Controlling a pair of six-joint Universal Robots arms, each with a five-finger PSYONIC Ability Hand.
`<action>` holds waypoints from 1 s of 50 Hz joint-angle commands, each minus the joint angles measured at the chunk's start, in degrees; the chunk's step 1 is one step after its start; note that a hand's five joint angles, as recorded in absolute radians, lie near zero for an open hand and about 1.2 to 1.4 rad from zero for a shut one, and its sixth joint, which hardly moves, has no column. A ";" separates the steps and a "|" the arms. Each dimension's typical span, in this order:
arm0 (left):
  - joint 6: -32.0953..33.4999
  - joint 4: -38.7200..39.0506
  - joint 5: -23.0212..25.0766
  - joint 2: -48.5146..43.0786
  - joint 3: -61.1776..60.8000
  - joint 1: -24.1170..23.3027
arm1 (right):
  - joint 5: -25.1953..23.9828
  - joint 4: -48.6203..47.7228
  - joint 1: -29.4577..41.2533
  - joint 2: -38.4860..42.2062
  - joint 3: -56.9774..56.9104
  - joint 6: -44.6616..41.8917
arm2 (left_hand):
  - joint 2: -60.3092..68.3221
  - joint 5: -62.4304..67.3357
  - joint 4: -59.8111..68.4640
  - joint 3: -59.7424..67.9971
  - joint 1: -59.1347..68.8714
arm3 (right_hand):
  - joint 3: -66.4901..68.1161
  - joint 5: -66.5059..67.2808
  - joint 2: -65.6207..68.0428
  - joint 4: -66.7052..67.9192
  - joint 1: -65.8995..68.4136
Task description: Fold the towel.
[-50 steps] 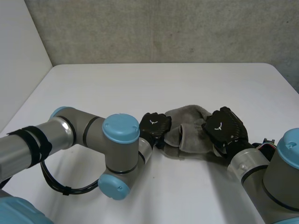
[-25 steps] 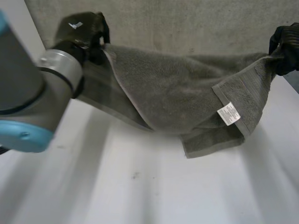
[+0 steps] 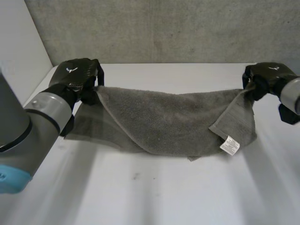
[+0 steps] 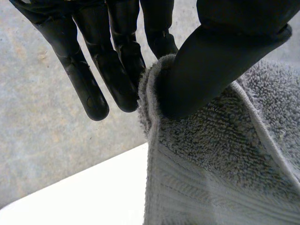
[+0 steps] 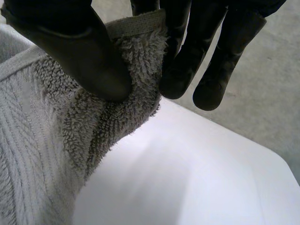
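- Nearest, the bare bench (image 3: 140,197) in front of the towel (image 3: 164,117) is the landing zone; the fold probably wants the held edge brought down toward it in one even sweep
- Next, the towel's lower edge appears to rest on the bench, with a flap turned over toward the right hand's side and a white label (image 3: 229,145) showing; that flap should be laid flat first, or it may get trapped in the fold
- Further back, the towel spans between the two hands with a slight sag; level hands and a touch more tension would likely give a straighter crease
- Farthest, the left hand (image 3: 75,77) pinches one upper corner between thumb and straight fingers (image 4: 117,79), and the right hand (image 3: 262,77) pinches the other corner likewise; both grips sit shallow, close to the hem, so move slowly and let go together
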 commanded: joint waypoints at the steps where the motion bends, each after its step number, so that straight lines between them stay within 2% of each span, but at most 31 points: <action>1: -0.32 3.55 0.67 -2.73 13.19 -0.26 | 1.39 -2.76 4.71 4.90 -13.60 1.77 | 10.25 10.78 10.18 10.31 11.50 | 3.62 5.20 7.57 3.51 4.82; 3: -0.50 5.04 0.32 -2.99 16.97 -0.26 | 3.57 -9.49 5.41 6.30 -22.00 4.83 | 10.25 10.78 10.18 10.31 11.50 | 3.62 5.20 7.57 3.51 4.82; 4: -0.50 5.05 0.32 -3.00 17.01 -0.26 | 3.58 -9.52 5.42 6.31 -22.03 4.85 | 10.25 10.78 10.18 10.31 11.50 | 3.62 5.20 7.57 3.51 4.82; 6: -0.59 8.64 -0.47 -3.44 22.26 -0.52 | 6.99 -18.01 5.94 6.57 -26.94 8.87 | 10.25 10.78 10.18 10.31 11.50 | 3.62 5.20 7.57 3.51 4.82; 10: -0.68 9.62 -2.58 -2.91 24.31 -0.70 | 8.77 -20.51 5.94 6.31 -29.59 10.91 | 10.25 10.78 10.18 10.31 11.50 | 3.62 5.20 7.57 3.51 4.82; 12: -0.85 9.10 -4.60 -2.30 23.08 -0.96 | 8.77 -18.84 5.94 5.87 -29.95 10.91 | 10.25 10.78 10.18 10.31 11.50 | 3.62 5.20 7.57 3.51 4.82; 14: -0.76 8.57 -5.04 -1.51 20.90 -0.96 | 7.72 -12.37 5.94 4.82 -29.77 10.82 | 10.25 10.78 10.18 10.31 11.50 | 3.62 5.20 7.57 3.51 4.82; 22: -0.50 8.13 -4.43 7.44 6.93 -1.05 | 2.54 3.20 5.42 2.45 -27.32 10.74 | 10.25 10.78 10.18 10.31 11.50 | 3.62 5.20 7.57 3.51 4.82; 28: -0.50 8.13 -4.34 14.83 1.90 -1.66 | 1.39 6.82 5.33 -0.90 -25.20 10.73 | 10.25 10.78 10.18 10.31 11.50 | 3.62 5.20 7.57 3.51 4.82; 36: -0.32 7.78 -4.34 17.31 0.84 -1.58 | 1.56 7.53 5.24 -2.65 -26.08 10.82 | 10.25 10.78 10.18 10.31 11.50 | 3.62 5.20 7.57 3.51 4.82; 42: -0.15 8.22 -4.34 16.25 -1.45 -0.87 | 2.09 7.97 5.33 5.17 -30.74 10.56 | 10.25 10.78 10.18 10.31 11.50 | 3.62 5.20 7.57 3.51 4.82; 46: 0.03 8.83 -4.43 11.53 -4.34 -0.96 | 2.53 9.02 5.94 13.58 -34.33 8.02 | 10.25 10.78 10.18 10.31 11.50 | 3.62 5.20 7.57 3.51 4.82; 47: 0.03 8.83 -4.43 11.50 -4.35 -0.96 | 2.53 9.02 5.94 13.60 -34.34 8.01 | 10.25 10.78 10.18 10.31 11.50 | 3.62 5.20 7.57 3.51 4.82; 49: -0.06 9.53 -4.43 6.87 -5.48 -0.96 | 3.14 9.02 6.47 19.20 -36.26 5.12 | 10.25 10.78 10.18 10.31 11.50 | 3.62 5.20 7.57 3.51 4.82; 50: -0.06 9.53 -4.43 6.85 -5.49 -0.96 | 3.15 9.02 6.47 19.23 -36.27 5.11 | 10.25 10.78 10.18 10.31 11.50 | 3.62 5.20 7.57 3.51 4.82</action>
